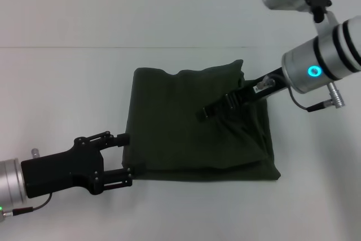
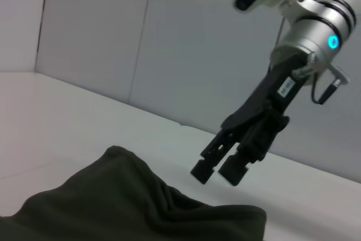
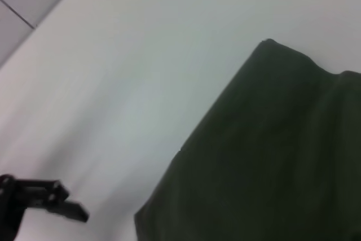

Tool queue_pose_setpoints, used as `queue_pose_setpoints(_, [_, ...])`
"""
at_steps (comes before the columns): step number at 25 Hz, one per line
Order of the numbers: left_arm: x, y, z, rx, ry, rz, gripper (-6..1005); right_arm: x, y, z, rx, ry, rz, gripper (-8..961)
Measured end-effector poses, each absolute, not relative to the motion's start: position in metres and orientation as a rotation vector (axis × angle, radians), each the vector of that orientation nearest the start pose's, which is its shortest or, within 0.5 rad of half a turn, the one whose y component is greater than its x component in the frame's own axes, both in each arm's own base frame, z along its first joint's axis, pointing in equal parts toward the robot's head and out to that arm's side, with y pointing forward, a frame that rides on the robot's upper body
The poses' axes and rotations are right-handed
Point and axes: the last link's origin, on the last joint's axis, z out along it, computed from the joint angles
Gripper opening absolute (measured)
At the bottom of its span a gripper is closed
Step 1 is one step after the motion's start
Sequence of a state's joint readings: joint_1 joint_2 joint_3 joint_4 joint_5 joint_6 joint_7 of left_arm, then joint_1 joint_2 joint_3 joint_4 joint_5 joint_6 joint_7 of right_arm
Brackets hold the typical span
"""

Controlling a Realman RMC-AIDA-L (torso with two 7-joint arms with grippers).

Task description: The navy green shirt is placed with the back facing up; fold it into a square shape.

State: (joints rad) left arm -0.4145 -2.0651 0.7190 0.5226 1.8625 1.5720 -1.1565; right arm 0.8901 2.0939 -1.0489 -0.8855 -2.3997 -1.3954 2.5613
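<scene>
The navy green shirt point(image 1: 197, 128) lies folded roughly square on the white desk point(image 1: 67, 83). The right claw point(image 1: 207, 112) hovers above its middle, fully open (seemingly empty). The left claw point(image 1: 128, 153), open, straddles its near-left edge.

The folded shirt point(image 1: 197, 128) lies at the centre of the frame on the table point(image 1: 67, 83), with the left gripper point(image 1: 125, 156) at its lower-left edge and the right gripper point(image 1: 206, 113) above its middle, reaching in from upper right.
</scene>
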Motion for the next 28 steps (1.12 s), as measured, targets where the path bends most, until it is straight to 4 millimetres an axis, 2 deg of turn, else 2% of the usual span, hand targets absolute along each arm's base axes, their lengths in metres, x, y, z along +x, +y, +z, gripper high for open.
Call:
queue_pose_setpoints(7, [-0.291,0.288,-0.015,-2.654,-0.572,-0.828,801,0.146,0.417,-0.046,-2.574,1.271,-0.051,912])
queue_pose_setpoints(16, [-0.287,0.288,-0.021,-2.657,-0.578,-0.843,801,0.147,0.417,-0.057,-2.576,1.27,0.008,912])
queue_pose_setpoints(23, [-0.286,0.287,-0.024,-2.662,-0.581,-0.84,802,0.155,0.416,-0.07,-2.559,1.269,-0.028,911])
queue_pose_setpoints(28, [-0.286,0.286,-0.025,-2.662,-0.585,-0.841,802,0.16,0.416,-0.071,-2.542,1.276,-0.028,911])
